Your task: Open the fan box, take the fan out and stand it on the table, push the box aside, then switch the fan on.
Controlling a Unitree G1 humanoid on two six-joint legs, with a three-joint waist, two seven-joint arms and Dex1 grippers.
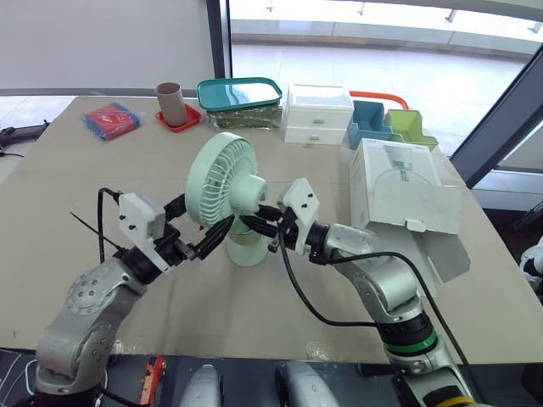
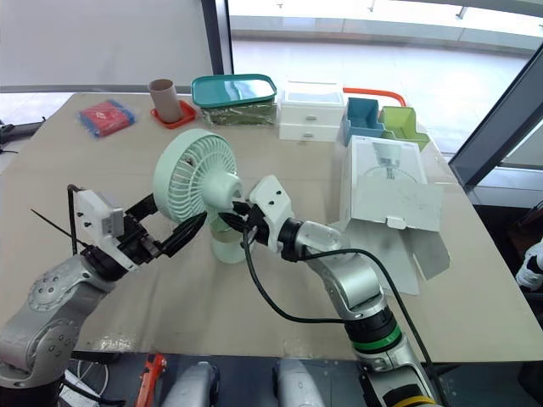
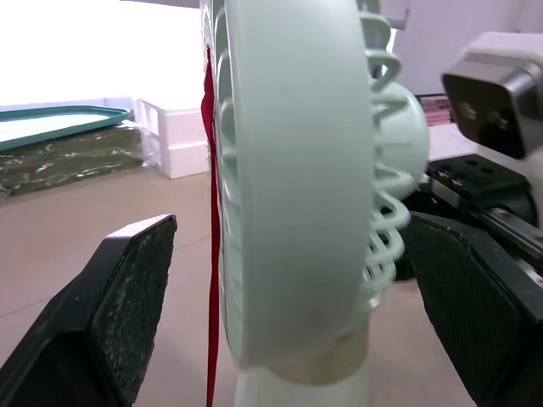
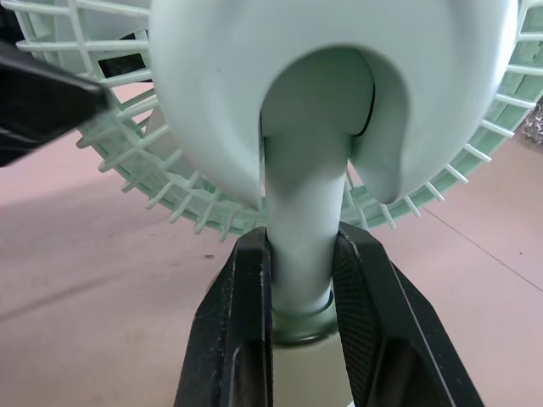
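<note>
The fan [image 1: 222, 178] stands upright on the tabletop [image 1: 102, 182], about midway between its left and right edges and nearer the front edge than the back. The right gripper [image 4: 304, 242] is clamped on the fan's neck just under the head. The left gripper [image 3: 293, 229] is spread wide, a finger on either side of the grille rim (the pad on the front side stands clear of it). The fan box [image 1: 405, 191] lies by the right edge, its flap open.

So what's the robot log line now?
fan: upright on table | right fingers: shut on stem | left fingers: open around head | box: open
</note>
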